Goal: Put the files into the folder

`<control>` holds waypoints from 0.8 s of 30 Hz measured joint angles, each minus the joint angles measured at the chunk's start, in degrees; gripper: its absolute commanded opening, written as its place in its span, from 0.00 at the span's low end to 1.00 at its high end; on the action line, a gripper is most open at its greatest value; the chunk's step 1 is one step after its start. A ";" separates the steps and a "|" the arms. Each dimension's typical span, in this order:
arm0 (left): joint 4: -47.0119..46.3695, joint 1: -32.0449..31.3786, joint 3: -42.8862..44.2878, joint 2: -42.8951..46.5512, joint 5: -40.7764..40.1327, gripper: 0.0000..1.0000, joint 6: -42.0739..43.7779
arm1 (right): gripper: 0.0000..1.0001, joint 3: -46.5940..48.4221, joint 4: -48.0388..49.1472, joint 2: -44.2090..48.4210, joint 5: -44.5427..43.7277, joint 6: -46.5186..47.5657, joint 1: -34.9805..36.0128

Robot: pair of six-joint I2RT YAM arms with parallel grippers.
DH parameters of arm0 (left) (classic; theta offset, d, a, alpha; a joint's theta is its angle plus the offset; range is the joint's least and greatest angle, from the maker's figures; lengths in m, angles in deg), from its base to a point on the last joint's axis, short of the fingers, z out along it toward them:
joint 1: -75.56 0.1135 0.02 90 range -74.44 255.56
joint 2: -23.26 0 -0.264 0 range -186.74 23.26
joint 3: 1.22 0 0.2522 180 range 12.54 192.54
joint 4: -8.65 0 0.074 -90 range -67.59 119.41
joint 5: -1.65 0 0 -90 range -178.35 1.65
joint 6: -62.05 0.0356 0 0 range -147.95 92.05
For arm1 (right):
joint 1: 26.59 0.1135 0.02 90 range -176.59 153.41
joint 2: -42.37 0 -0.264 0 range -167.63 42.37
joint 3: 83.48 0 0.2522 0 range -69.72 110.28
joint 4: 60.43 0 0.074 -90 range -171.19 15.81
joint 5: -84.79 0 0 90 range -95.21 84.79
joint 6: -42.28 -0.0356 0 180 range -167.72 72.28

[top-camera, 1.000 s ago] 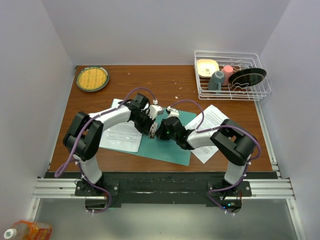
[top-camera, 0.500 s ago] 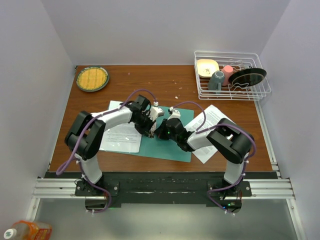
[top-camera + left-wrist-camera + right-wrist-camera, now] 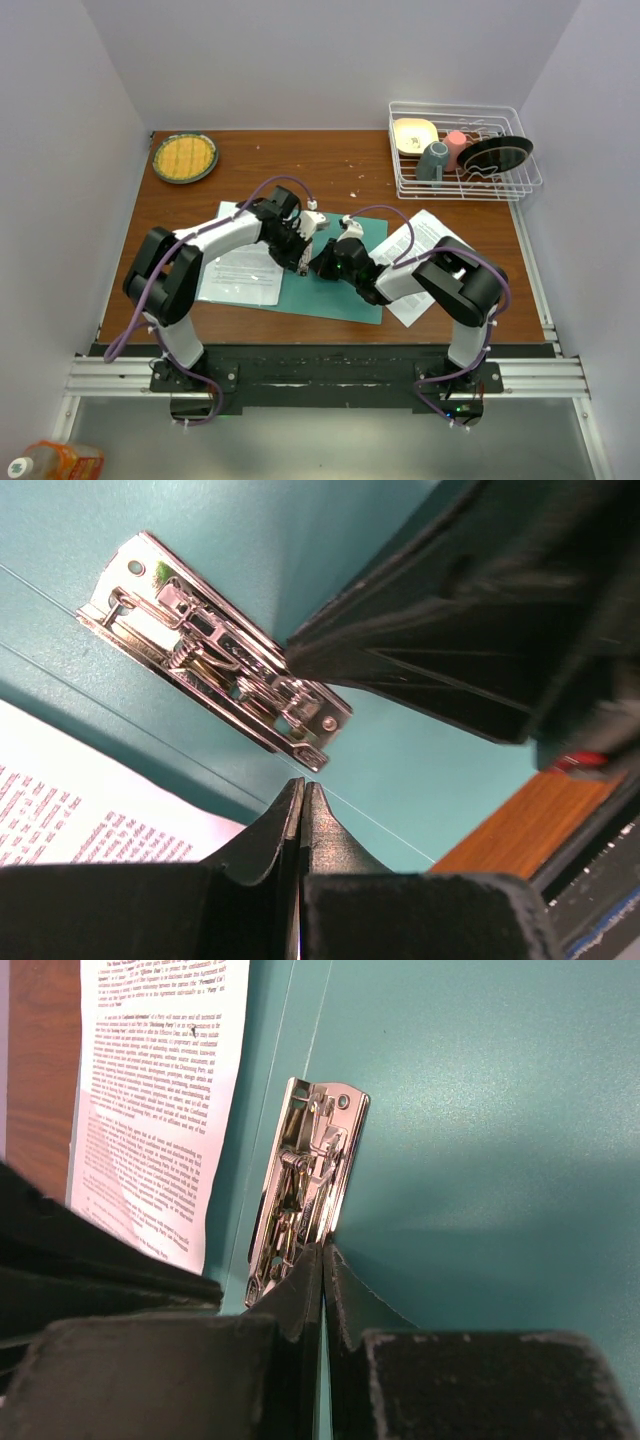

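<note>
Table point(image 3: 300, 165): wooden; teal folder point(image 3: 480, 1110) lay open.
Left gripper point(image 3: 302, 788), right gripper point(image 3: 322, 1252): pinched shut, empty, at spring clip point(image 3: 200, 660).
Tip: pry it up squarely.

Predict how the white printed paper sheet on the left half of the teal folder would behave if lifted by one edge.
The white printed paper sheet looks thin and lies flat, so it would probably droop. Flush on the teal folder, its edge may be hard to catch; a push likely slides it.
</note>
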 measured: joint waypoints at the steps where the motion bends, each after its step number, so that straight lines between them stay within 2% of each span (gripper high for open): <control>1: 0.20 -0.04 0.09 0.63 0.26 0.01 0.00 | 0.00 0.00 0.00 0.00 -0.02 -0.04 0.00; 8: 0.13 -0.26 0.37 1.68 1.07 0.02 -0.15 | 0.00 -0.02 -0.04 0.00 -0.13 -0.26 0.00; 15: -0.96 -0.26 0.37 0.94 1.03 0.12 -0.22 | 0.00 -0.35 0.33 0.00 -0.17 -0.52 0.00; 24: -1.84 -0.28 0.37 -0.35 0.96 0.19 -0.63 | 0.00 -0.42 0.39 0.00 -0.17 -0.74 0.00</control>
